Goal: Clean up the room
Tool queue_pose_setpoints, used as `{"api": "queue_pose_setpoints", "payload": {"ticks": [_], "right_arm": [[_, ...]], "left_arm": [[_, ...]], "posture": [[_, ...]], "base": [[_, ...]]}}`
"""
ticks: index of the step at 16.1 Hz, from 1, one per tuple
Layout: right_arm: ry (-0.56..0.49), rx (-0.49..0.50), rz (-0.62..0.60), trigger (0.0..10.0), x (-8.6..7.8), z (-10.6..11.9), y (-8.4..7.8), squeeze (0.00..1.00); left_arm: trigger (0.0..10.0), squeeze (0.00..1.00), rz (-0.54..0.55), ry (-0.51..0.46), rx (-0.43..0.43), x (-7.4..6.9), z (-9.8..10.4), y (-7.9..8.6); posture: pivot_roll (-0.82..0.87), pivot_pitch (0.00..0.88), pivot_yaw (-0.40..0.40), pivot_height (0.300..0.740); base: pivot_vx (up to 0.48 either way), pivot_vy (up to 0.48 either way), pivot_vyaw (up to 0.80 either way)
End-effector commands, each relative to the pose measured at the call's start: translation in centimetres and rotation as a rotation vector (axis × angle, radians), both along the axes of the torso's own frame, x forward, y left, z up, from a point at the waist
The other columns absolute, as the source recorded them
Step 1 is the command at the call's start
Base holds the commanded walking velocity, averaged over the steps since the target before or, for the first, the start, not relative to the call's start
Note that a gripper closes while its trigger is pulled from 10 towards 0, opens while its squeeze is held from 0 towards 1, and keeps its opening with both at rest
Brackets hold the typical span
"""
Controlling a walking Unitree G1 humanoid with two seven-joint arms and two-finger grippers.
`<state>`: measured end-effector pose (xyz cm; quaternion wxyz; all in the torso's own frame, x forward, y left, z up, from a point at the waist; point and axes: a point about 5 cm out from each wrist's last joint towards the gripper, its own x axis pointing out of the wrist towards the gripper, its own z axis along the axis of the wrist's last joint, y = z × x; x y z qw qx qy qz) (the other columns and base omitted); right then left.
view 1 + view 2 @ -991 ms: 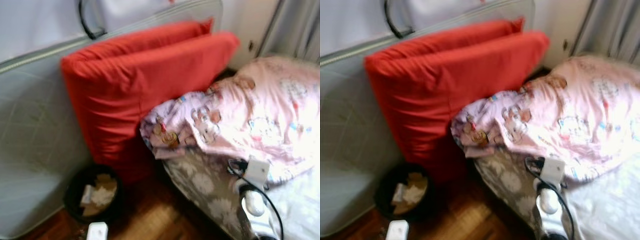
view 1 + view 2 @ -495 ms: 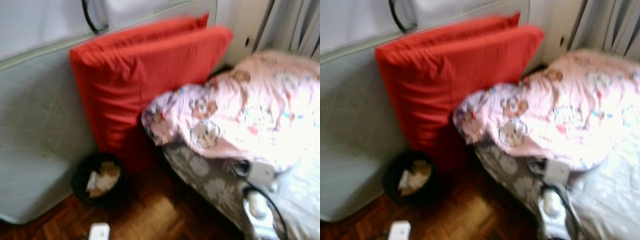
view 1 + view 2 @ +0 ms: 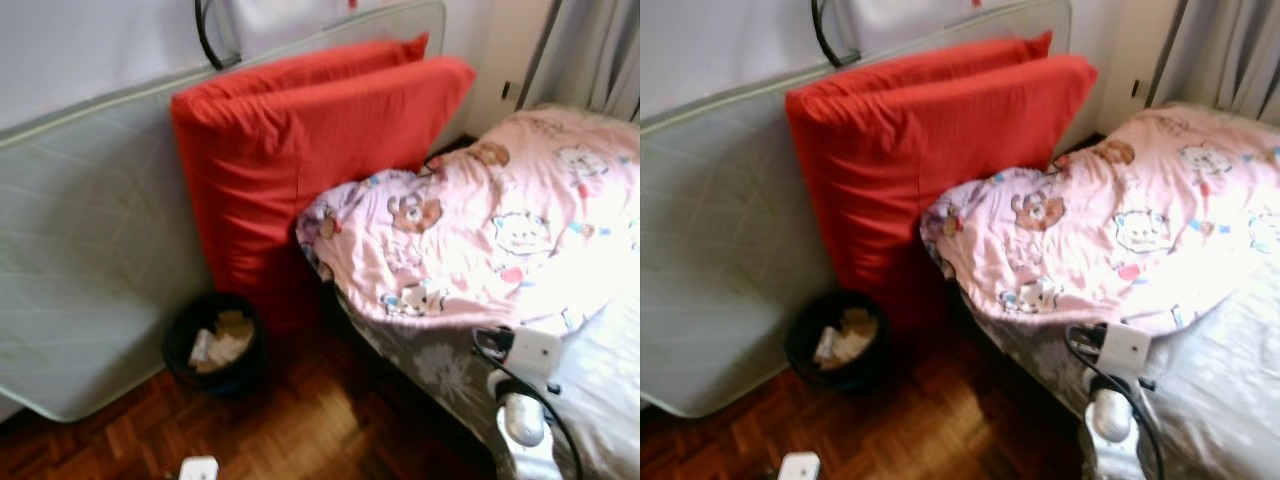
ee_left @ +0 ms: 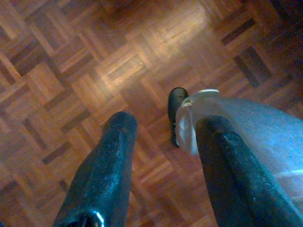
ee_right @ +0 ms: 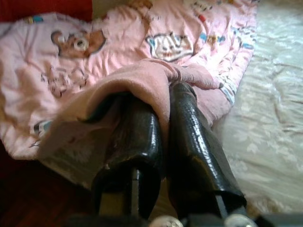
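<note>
A pink blanket (image 3: 480, 230) printed with bears and cats lies crumpled across the bed (image 3: 610, 370), and one corner hangs over the bed's grey flowered side (image 3: 440, 365). My right arm (image 3: 520, 420) reaches up from the lower right to the blanket's near edge. In the right wrist view my right gripper (image 5: 161, 97) is shut on a fold of the pink blanket (image 5: 142, 78), which drapes over the left finger. My left gripper (image 4: 165, 123) hangs open above the parquet floor (image 4: 71, 71) with nothing between its fingers.
Two red cushions (image 3: 300, 160) lean on a grey-green mattress (image 3: 90, 240) that stands against the wall. A black waste bin (image 3: 213, 343) holding crumpled paper sits on the parquet at their foot. Grey curtains (image 3: 600, 50) hang behind the bed.
The whole picture has shifted and sharpened as the camera moved. The blanket's near edge now lies flatter and more spread out on the bed, still in my right gripper.
</note>
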<state>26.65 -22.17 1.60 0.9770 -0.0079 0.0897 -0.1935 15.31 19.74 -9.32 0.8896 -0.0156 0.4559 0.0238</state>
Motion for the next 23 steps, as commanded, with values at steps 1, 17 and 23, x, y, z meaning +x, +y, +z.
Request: {"api": "queue_pose_setpoints", "payload": {"ticks": [1, 17, 23], "right_arm": [[0.041, -0.006, 0.005, 10.0, 0.0, -0.5, 0.3, 0.0], [0.52, 0.158, -0.002, 10.0, -4.8, -7.1, 1.0, 0.0], [0.527, 0.15, -0.009, 10.0, -4.7, -7.1, 0.6, 0.0]], "left_arm": [[10.0, 0.0, -0.012, 0.011, 0.012, -0.1, -0.1, 0.0], [10.0, 0.0, -0.024, 0.008, 0.018, 0.0, 0.0, 0.1], [10.0, 0.0, -0.024, 0.008, 0.018, 0.0, 0.0, 0.0]], "posture": [[-0.01, 0.04, 0.034, 0.74], [0.0, 0.043, 0.036, 0.74], [-0.01, 0.044, 0.034, 0.74]], "base": [[0.0, 0.0, 0.0], [0.0, 0.0, 0.0], [0.0, 0.0, 0.0]]}}
